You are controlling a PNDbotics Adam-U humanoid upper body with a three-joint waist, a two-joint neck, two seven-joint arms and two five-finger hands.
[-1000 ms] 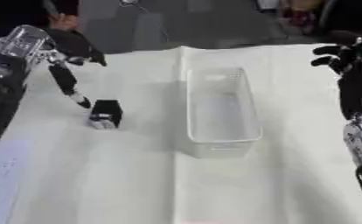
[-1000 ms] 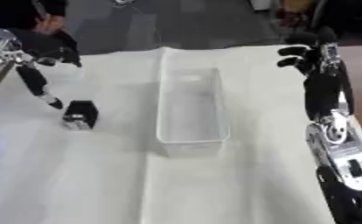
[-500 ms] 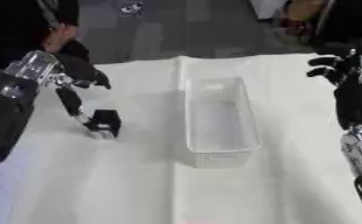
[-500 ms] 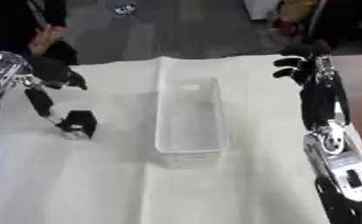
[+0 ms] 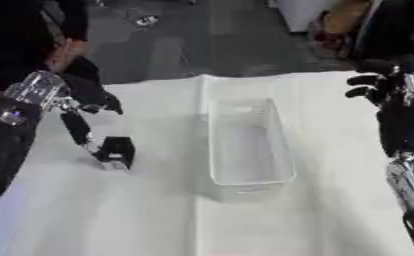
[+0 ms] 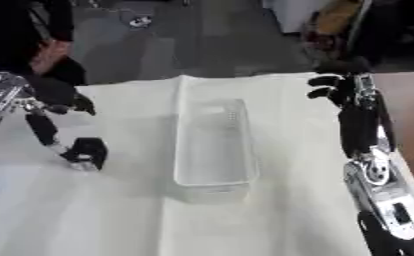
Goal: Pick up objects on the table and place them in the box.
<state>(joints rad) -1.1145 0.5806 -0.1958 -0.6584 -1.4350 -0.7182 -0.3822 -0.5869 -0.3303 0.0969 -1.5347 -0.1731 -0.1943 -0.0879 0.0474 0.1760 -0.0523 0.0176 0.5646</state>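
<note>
Just beyond the tips of the left hand's fingers, a small black object sits on the white cloth-covered surface, touching or very nearly touching the lowest fingertip. The fingers reach down toward it, mostly straight and spread; nothing is closed around the object, though whether one fingertip already presses its near side cannot be told. The clear plastic box, empty, lies to the right of those fingers with a strip of bare cloth between it and the object.

The likely trouble is a push instead of a grasp: if the fingers close from one side only, the object may skid or tip over on the cloth, away from the hand. A carry that stays too low could knock the box's near long wall and shift it.

There is open cloth on all sides of the object, so room to approach is ample, and the box's top is unobstructed. The surface's left edge lies well clear of the object.

The right hand hangs raised at the far right, fingers curled and holding nothing, well away from the box.
</note>
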